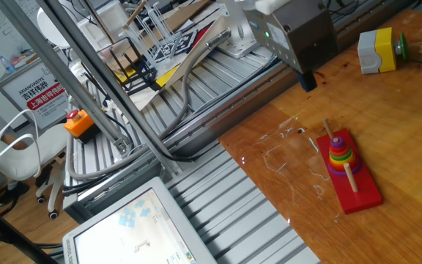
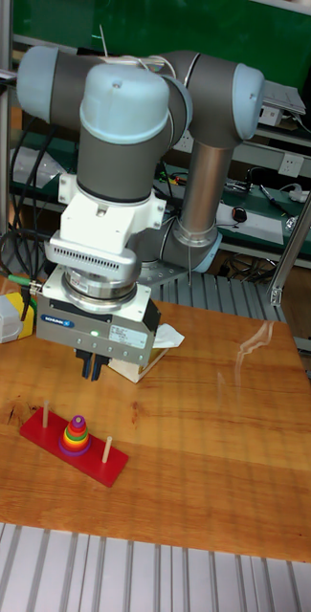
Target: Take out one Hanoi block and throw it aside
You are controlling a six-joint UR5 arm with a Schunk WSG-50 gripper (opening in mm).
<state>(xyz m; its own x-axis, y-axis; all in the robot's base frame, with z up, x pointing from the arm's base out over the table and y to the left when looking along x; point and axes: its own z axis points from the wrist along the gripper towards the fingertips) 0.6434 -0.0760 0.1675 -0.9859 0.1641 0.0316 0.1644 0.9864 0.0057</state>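
Red peg base [image 2: 74, 449] laid on wooden table [image 2: 203, 459], toward near left corner. Hanoi block [image 2: 75, 447], purple ring, seated lowest in coloured stack [image 2: 76, 432] on middle peg, resting on base. Gripper [image 2: 90, 367] suspended above table just behind base, touching nothing; fingers close together, grip state not discernible. Grey-yellow box [image 2: 9, 317] located at left edge

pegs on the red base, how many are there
3, all upright in the red base: a bare peg at one end, a middle peg carrying the stack of rings, and a bare peg at the other end.
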